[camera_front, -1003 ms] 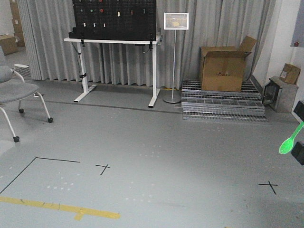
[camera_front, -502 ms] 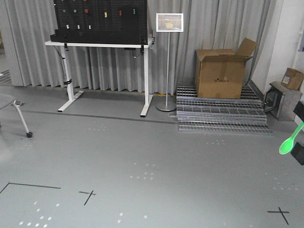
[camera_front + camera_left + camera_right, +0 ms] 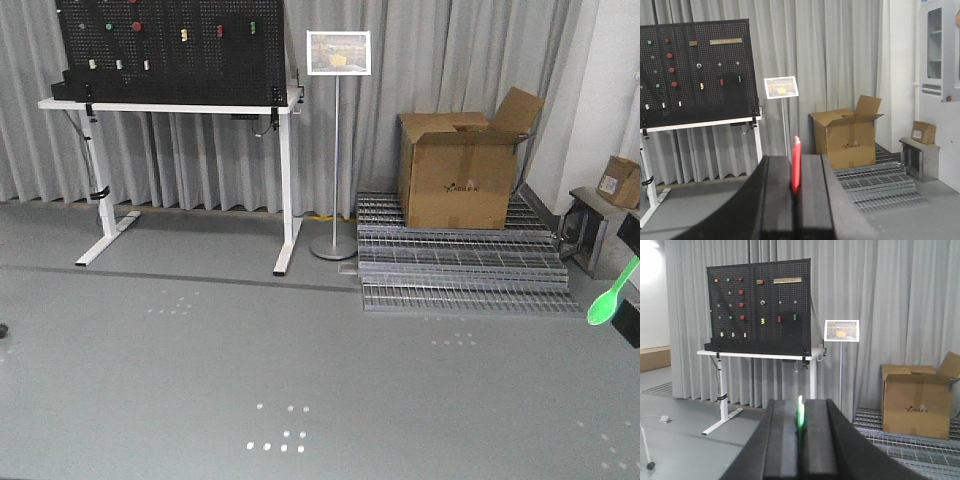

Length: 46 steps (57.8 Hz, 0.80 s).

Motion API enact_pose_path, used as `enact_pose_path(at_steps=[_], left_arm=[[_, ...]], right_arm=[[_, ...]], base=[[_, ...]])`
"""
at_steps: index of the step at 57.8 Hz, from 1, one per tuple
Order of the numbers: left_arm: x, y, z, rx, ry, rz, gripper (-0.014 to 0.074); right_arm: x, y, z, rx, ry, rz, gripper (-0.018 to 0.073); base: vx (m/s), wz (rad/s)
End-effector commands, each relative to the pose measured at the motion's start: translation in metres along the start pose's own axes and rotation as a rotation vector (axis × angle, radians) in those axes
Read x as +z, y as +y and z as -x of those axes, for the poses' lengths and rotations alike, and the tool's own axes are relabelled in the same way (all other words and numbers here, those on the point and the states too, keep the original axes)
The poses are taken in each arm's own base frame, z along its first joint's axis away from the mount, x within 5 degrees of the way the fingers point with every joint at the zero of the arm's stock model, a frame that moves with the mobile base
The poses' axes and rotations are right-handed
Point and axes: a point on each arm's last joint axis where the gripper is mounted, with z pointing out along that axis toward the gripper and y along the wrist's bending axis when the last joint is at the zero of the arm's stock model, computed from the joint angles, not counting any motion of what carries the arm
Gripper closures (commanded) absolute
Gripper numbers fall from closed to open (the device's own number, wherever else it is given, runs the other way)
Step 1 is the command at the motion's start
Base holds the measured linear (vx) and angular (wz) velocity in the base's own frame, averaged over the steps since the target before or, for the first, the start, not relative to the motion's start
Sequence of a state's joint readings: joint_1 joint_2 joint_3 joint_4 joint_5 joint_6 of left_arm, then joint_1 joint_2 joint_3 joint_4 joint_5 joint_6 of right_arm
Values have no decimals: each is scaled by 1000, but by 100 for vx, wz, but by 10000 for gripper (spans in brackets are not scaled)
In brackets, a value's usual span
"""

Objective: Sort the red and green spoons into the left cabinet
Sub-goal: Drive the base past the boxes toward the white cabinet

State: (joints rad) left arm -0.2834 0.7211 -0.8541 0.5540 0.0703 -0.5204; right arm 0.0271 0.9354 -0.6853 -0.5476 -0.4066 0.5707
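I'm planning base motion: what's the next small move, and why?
Probably turn right: left gripper holds the thin red plastic spoon, right gripper the thin green plastic spoon, and the grey-white metal cabinet shows only at the left wrist view's right edge.

My front camera looks down across the floor (image 3: 300, 380) toward the curtain (image 3: 430, 60); both wrist cameras face the same way, level, sharing the pegboard (image 3: 170, 45) and cardboard box (image 3: 458, 180).

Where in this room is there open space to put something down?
The grey floor in front of the white table and the metal steps is bare, as is the floor under the table. The gap between table and sign stand is narrow. The steps' top is crowded by the cardboard box.
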Motion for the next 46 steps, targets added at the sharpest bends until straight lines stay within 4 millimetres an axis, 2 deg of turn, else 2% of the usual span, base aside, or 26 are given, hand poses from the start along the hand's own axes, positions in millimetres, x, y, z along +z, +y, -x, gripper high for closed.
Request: enact_pose_path(at_steps=[1, 46], left_arm=[[-3, -3, 15, -17, -83, -36, 603], [-3, -3, 15, -17, -83, -35, 603]], right_arm=[[-1, 3, 18, 2, -99, 31, 568], [-1, 3, 18, 2, -99, 31, 568]], base=[[62, -5], [60, -10]])
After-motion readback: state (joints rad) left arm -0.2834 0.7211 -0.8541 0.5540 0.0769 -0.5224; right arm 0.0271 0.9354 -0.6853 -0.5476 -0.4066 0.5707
